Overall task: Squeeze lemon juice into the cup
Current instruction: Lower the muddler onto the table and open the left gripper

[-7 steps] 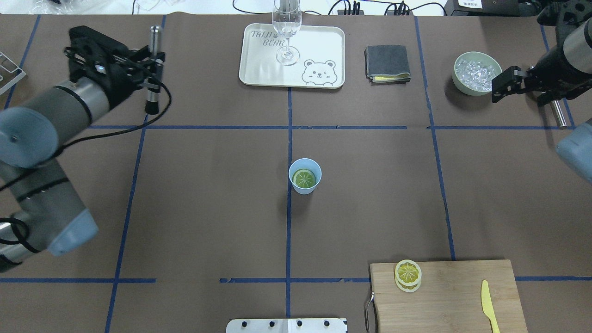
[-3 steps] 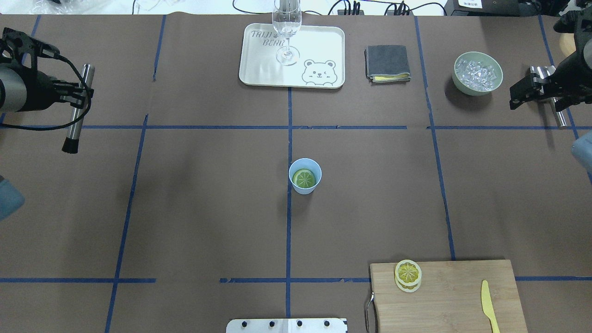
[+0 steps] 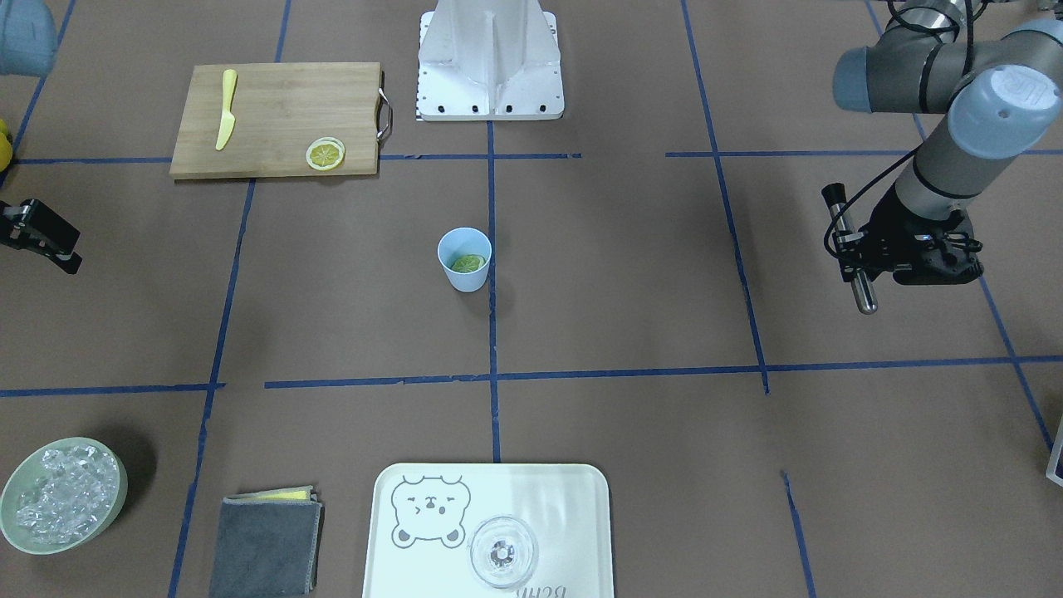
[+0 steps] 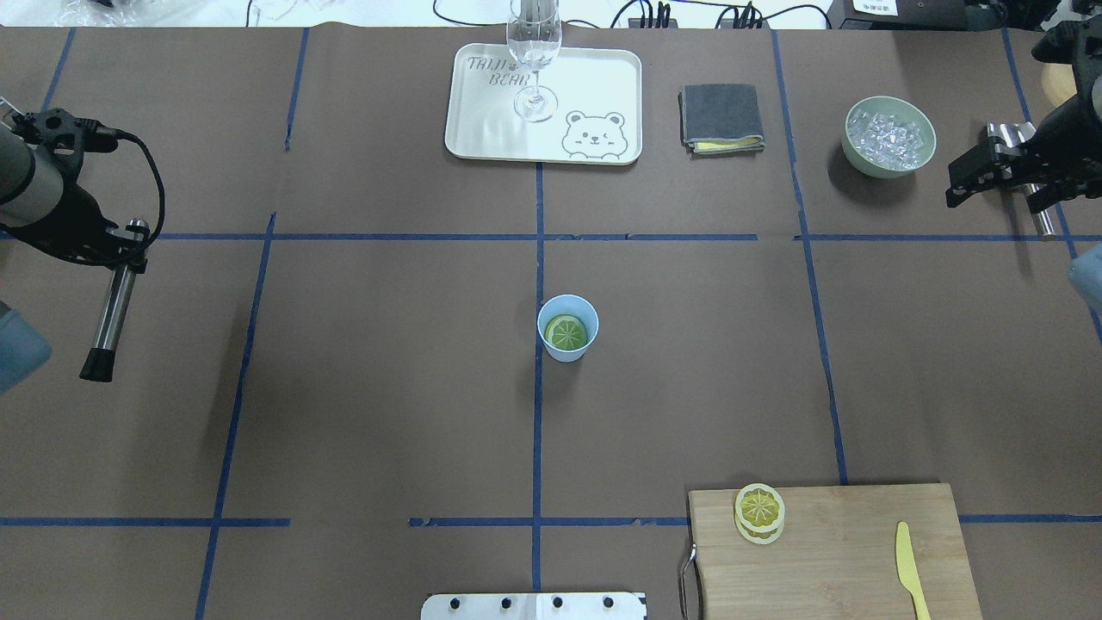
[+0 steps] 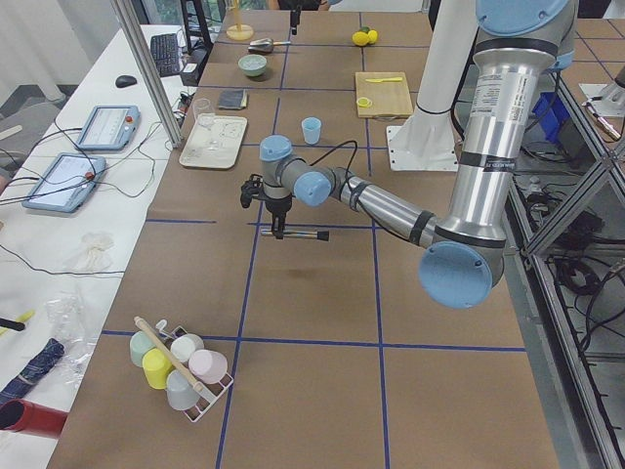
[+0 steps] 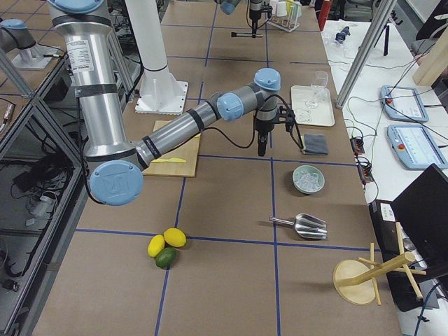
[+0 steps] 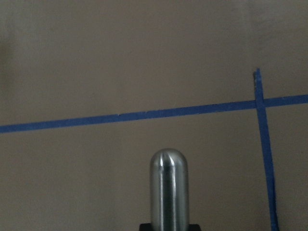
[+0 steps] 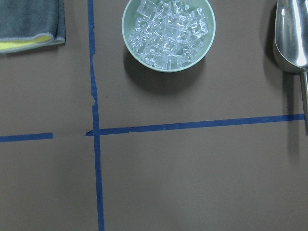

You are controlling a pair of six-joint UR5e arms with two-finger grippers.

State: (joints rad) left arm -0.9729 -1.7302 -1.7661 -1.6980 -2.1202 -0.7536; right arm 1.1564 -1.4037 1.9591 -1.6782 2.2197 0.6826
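Matt paper tabletop (image 4: 387,387), wooden board (image 4: 844,551), glossy metal rod (image 7: 168,187)

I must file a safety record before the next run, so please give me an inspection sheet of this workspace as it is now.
Surface: table under brown cover with a blue tape grid.
Job's things: lemon lies inside the cup, which stands upright at the centre.
Clutter: cutting board with orange-yellow slice and toy knife; tray with glass; cloth; bowl of ice; scoop.
Grippers: left gripper shut on a metal rod; right gripper open, empty.
Cables: black cable loops at the left wrist.
Surroundings: tablets on a side bench; citrus fruits.
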